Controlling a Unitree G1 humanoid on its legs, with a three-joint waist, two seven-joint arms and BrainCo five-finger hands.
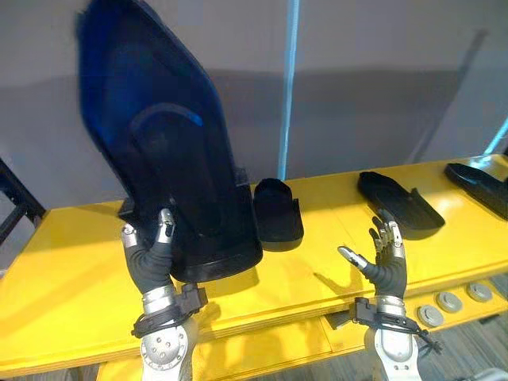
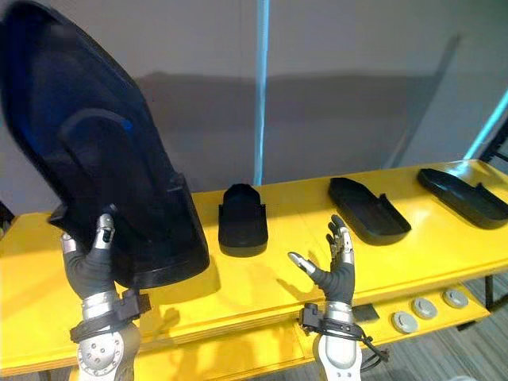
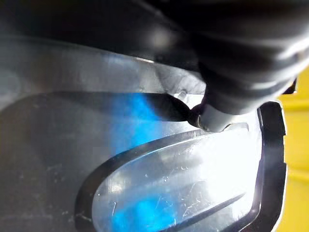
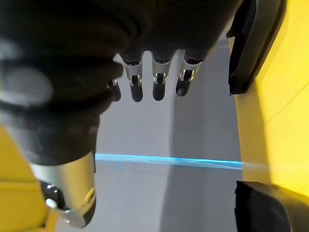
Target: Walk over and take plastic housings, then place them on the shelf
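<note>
The big housing (image 1: 171, 159) is held up above the table (image 1: 71, 270), with my left hand (image 1: 152, 252) gripping its bottom edge and my right hand (image 1: 386, 258) well off to its right, spread wide and empty.

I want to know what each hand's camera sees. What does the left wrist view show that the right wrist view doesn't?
Left wrist view: the big black housing from very close, shiny and scratched, with a raised curved ridge, past the left hand. Right wrist view: the right hand with straight fingers, holding nothing, a grey wall with a blue stripe, and parts of two smaller housings. Both: the yellow table.
</note>
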